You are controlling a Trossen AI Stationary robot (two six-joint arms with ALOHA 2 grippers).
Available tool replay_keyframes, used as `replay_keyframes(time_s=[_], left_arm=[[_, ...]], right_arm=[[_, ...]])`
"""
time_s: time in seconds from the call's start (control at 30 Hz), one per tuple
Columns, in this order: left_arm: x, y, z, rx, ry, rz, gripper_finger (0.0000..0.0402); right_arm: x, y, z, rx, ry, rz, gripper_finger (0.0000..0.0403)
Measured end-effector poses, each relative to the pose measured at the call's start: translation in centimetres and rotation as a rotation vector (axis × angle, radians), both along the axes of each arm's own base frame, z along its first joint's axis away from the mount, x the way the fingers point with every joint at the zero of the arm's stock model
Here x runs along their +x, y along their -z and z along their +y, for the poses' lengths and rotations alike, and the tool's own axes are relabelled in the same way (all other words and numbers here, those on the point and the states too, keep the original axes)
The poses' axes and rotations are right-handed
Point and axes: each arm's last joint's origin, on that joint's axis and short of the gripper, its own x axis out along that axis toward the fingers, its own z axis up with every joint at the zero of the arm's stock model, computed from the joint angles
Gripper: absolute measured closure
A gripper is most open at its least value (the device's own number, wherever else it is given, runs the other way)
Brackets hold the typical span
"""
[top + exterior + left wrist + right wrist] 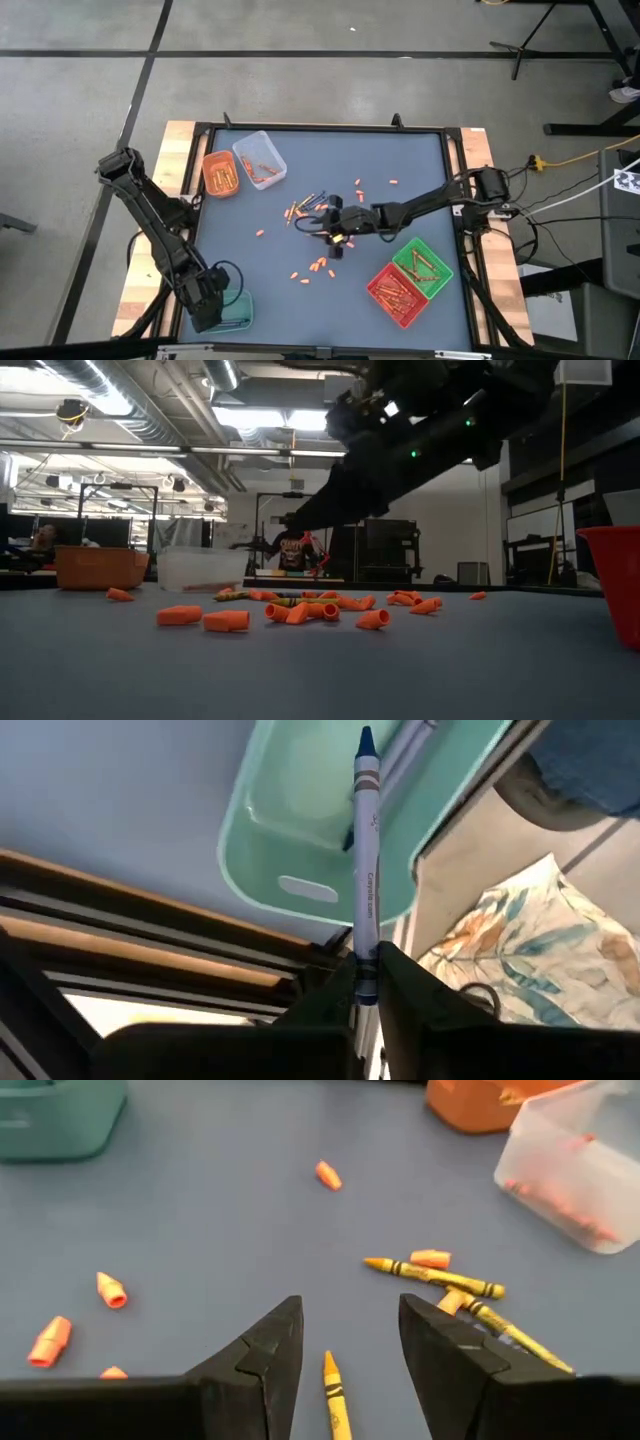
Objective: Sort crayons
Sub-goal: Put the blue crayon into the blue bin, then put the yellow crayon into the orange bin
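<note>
In the left wrist view a blue crayon (pixel 367 850) sticks out from my left gripper (pixel 365 965), which is shut on it above the teal tray (pixel 300 830) at the table's near left corner (pixel 237 308). My right gripper (pixel 350 1320) stands open at the table's middle (pixel 325 225). It is well above a yellow crayon (pixel 335 1395) that lies flat on the mat, untouched. Other yellow crayons (pixel 440 1277) and short orange pieces (pixel 110 1290) lie scattered around it on the mat. My left gripper pinches the blue crayon's blunt end (pixel 366 982) between its two fingers. The crayon runs straight on from the fingers, in line with them, its pointed tip (pixel 366 740) over the teal tray. It is lifted clear of the tray and the table.
An orange tray (pixel 220 175) and a clear tray (pixel 260 158) stand at the far left. A green tray (pixel 422 265) and a red tray (pixel 397 292) with crayons stand at the near right. Loose orange pieces (pixel 300 610) dot the middle of the mat.
</note>
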Motion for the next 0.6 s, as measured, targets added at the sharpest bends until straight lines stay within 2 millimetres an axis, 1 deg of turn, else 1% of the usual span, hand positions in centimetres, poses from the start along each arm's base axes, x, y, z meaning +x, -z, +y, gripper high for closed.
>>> replay_keyframes(time_s=[0.17, 0.43, 0.6], left_arm=[[0.0, 0.1, 0.2, 0.052, -0.021, -0.029, 0.0383], [-0.1, 0.2, 0.4, 0.081, -0.025, -0.026, 0.0315], [0.1, 0.3, 0.5, 0.123, -0.041, -0.091, 0.0289]], right_arm=[[0.7, 1.2, 0.1, -0.007, -0.001, 0.045, 0.0237], [0.6, 1.8, -0.1, -0.015, 0.002, 0.085, 0.0237], [0.4, 2.3, -0.8, -0.028, 0.028, 0.139, 0.0237]])
